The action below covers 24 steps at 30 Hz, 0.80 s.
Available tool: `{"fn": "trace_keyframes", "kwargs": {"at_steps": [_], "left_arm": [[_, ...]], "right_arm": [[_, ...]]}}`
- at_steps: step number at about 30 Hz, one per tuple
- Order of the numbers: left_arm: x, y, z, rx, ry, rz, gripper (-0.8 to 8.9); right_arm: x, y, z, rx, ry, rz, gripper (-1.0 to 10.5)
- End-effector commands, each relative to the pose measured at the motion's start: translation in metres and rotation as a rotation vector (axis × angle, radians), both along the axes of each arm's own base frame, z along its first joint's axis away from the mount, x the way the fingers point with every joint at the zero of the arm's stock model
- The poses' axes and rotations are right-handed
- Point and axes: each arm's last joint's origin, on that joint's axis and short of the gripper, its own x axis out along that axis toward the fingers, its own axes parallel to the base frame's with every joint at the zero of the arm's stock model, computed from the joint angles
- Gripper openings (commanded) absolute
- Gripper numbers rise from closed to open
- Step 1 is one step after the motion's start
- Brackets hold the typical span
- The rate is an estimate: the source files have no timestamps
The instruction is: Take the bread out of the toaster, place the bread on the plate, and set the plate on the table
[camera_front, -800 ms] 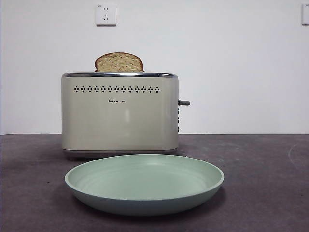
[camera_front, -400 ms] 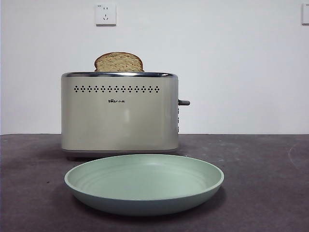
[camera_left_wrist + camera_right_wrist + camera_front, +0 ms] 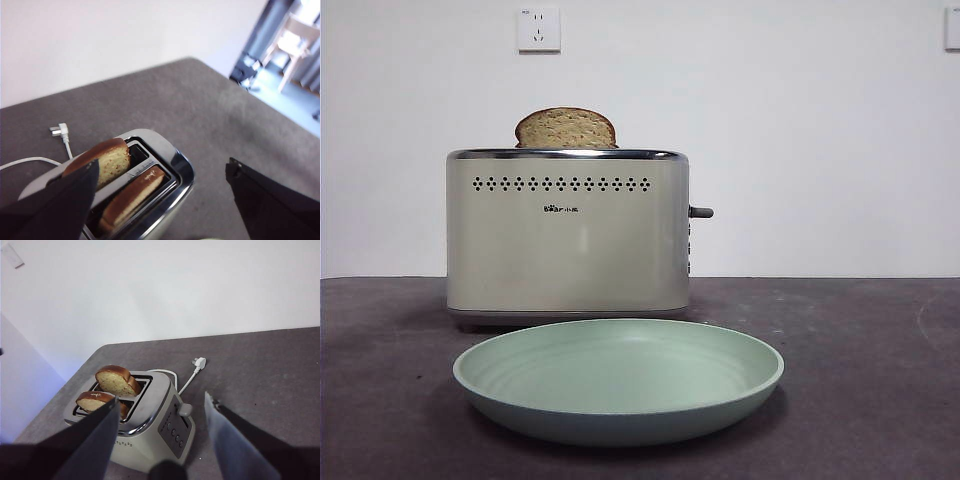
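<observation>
The bread (image 3: 566, 129) is seen upright in the rear slot of the toaster (image 3: 568, 235), its arched top raised above the chrome rim; a second, lower slice (image 3: 96, 401) is seated in the nearer slot and is hidden in the front view. Across the last second nothing of note is changed: bread, toaster and plate (image 3: 618, 380) are found in the same places, and no arm is brought into the front view, so the first step, lifting the bread out, is judged not yet begun. The plate is laid empty on the tabletop (image 3: 860, 370), just in front of the toaster. The left hand (image 3: 160, 200) is held above the toaster with its jaws spread wide, nothing between them; the right hand (image 3: 162, 440) is likewise spread and empty, held at about the same height and off to the lever side. A small dark logo (image 3: 564, 209) is printed below the vent holes; its first letters are read as "Bear", the rest being too small to make out. An unplugged white cord (image 3: 192, 371) is seen lying behind the toaster.
</observation>
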Motion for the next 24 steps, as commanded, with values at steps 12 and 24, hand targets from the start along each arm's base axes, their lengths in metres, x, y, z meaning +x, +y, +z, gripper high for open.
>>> {"fn": "trace_keyframes", "kwargs": {"at_steps": [12,24], "left_arm": [[0.063,-0.073,-0.052,0.525,-0.033,-0.165,4.13],[0.092,-0.091,-0.098,0.562,0.073,-0.214,4.08]], "right_arm": [[0.001,0.002,0.001,-0.006,-0.008,0.014,2.9],[0.001,0.010,0.000,-0.007,0.000,0.049,2.8]]}}
